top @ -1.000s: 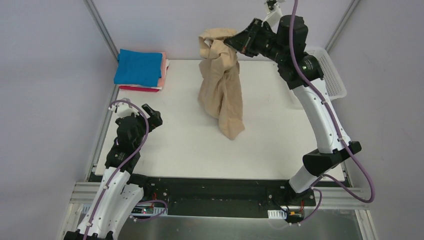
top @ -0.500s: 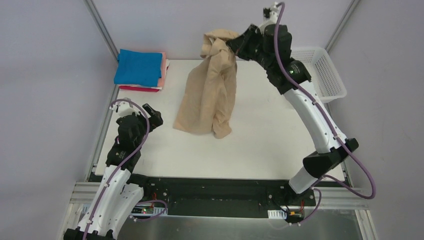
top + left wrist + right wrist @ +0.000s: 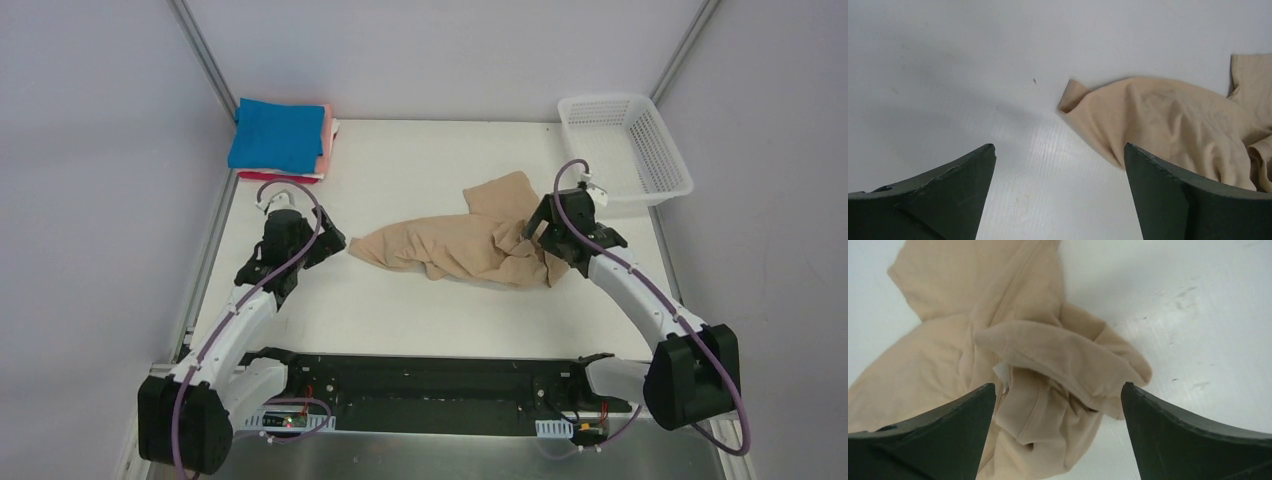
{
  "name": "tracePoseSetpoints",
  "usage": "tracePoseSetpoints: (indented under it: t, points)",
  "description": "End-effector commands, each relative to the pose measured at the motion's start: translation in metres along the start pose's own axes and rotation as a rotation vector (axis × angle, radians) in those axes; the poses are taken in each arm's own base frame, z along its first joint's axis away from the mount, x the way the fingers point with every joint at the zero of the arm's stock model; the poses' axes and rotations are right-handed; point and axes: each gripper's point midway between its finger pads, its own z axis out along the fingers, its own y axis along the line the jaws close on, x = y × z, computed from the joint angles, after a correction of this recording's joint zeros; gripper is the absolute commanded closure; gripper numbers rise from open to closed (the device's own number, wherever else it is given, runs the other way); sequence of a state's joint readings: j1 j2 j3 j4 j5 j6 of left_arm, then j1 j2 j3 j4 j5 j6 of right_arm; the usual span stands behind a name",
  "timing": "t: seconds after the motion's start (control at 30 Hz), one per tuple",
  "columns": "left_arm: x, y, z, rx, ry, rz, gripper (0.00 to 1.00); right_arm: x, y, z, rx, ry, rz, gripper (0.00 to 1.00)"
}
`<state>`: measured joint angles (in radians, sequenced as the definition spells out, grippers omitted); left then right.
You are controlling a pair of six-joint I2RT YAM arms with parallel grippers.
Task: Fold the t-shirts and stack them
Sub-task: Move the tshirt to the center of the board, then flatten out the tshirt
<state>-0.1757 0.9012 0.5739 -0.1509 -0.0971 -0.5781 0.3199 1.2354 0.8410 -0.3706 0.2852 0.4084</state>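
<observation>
over the bunched right end of the tan t-shirt (image 3: 1048, 347), the right gripper (image 3: 1058, 386) has its fingers (image 3: 943, 435) spread wide with nothing clamped. cloth sits below the gap and looks loose; can't tell if a fingertip brushes it. that end is a crumpled knot of collar or sleeve folds, so my read is the shirt is laid out for spreading, not at the folding step yet. just off the shirt's left tip, the left gripper (image 3: 1058, 146) is also wide apart and empty, aimed at that pointed corner, likely lined up to pinch it and pull the cloth flat. the shirt lies stretched left to right on the table (image 3: 420, 170), rumpled, no clean edges. beyond the shirt's far left, well apart, sits the folded stack (image 3: 280, 140), blue on top with pink and red edges below: the destination for this one. beyond its far right, the white mesh basket (image 3: 625, 140). next, both ends need grabbing and tensioning; the risk is pinching two layers in the knot.
</observation>
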Motion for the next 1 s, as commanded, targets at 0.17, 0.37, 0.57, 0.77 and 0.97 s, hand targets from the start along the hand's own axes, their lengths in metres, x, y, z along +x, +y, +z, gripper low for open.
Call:
tracePoseSetpoints:
  t: [0.17,0.37,0.57,0.77,0.97]
  points:
    - [0.014,-0.032,0.038,0.083,0.129,-0.095,0.00,-0.086,-0.005,-0.073,-0.078,-0.389,0.056,0.01]
    - [0.021,-0.042,0.074,0.064,0.201,-0.125,0.03,-0.073,0.045,-0.061,-0.253,-0.216,-0.081,0.01]
    - [0.043,-0.051,0.104,0.079,0.323,-0.134,0.19,-0.052,0.062,-0.021,-0.236,-0.026,-0.176,0.01]
    - [0.064,-0.052,0.112,0.081,0.397,-0.122,0.26,-0.037,0.047,0.010,-0.120,0.055,-0.241,0.01]
    - [0.090,-0.054,0.121,0.073,0.464,-0.102,0.38,-0.020,0.041,0.038,-0.071,0.133,-0.267,0.10]
